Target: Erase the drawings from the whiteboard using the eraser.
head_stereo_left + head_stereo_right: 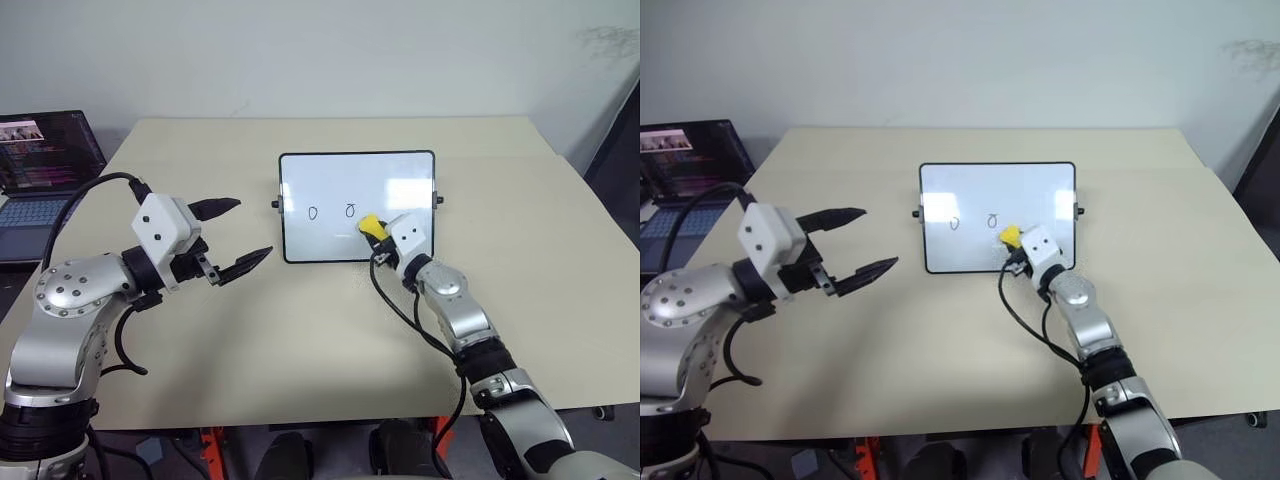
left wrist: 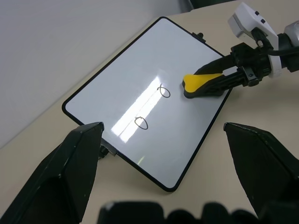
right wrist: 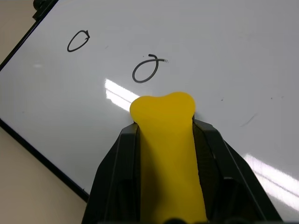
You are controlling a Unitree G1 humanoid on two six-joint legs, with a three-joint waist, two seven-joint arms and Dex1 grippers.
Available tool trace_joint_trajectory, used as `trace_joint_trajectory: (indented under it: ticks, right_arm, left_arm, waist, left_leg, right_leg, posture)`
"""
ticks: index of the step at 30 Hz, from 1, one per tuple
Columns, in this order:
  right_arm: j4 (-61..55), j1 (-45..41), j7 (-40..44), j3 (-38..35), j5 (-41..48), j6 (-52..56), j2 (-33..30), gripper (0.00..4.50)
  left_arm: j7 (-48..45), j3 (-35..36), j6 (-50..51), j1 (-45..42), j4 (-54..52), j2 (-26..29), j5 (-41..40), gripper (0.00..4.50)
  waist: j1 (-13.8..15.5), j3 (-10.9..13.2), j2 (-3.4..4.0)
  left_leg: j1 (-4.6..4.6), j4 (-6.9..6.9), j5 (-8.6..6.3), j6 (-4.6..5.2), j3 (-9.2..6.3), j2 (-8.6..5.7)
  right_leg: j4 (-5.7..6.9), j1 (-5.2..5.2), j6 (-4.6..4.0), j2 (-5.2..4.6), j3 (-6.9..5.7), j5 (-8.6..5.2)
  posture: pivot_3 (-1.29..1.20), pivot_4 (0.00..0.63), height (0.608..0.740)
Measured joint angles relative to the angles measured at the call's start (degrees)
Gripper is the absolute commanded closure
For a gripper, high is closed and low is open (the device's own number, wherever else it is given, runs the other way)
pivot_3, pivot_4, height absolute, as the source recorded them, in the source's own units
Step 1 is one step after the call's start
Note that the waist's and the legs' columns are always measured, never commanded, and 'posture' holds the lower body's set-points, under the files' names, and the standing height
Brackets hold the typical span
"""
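The whiteboard (image 1: pixel 350 180) lies on the table's far middle, glossy white in a thin black frame. Two of the drawings show on it, small black loops side by side (image 1: pixel 313 212) (image 1: pixel 350 210), seen closer in the right wrist view (image 3: pixel 77 41) (image 3: pixel 147 70). My right gripper (image 1: pixel 373 233) is shut on the yellow eraser (image 1: pixel 370 226) (image 3: pixel 166 140), whose end rests on the board just right of the right-hand loop (image 2: pixel 164 91). My left gripper (image 1: pixel 254 227) hovers open and holds nothing, left of the board, its fingers (image 2: pixel 70 172) pointing toward it.
An open laptop (image 1: pixel 45 170) stands at the table's far left edge. The beige table (image 1: pixel 300 340) stretches bare in front of the board. A black cable (image 1: pixel 400 310) trails along the right arm.
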Motion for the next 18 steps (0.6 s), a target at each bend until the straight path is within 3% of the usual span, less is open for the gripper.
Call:
trace_joint_trajectory:
  ticks: [9, 18]
  right_arm:
    - [-3.63, -0.98, 0.80, -0.91, 0.96, 4.66, 0.46, 3.27]
    - [-11.37, -4.03, 0.74, -0.88, 2.75, 10.24, 5.10, 3.27]
  left_arm:
    - [-0.07, -0.09, 0.00, -0.43, 0.00, 0.00, 0.00, 0.00]
    - [-0.06, -0.44, -0.11, -0.43, 0.01, -0.01, 0.02, 0.00]
  waist:
    - [0.02, 0.07, 0.05]
    - [-0.01, 0.07, 0.06]
  left_leg:
    - [-0.18, -0.13, 0.00, 0.00, -0.02, 0.01]
    - [-1.99, -0.12, 0.07, -0.13, -0.01, 0.03]
  right_leg:
    - [-0.20, -0.16, 0.00, 0.00, -0.01, 0.01]
    - [-0.30, -1.91, -0.01, -0.04, -0.05, 0.02]
  posture:
    - [0.00, 0.150, 0.740]
    - [0.00, 0.150, 0.740]
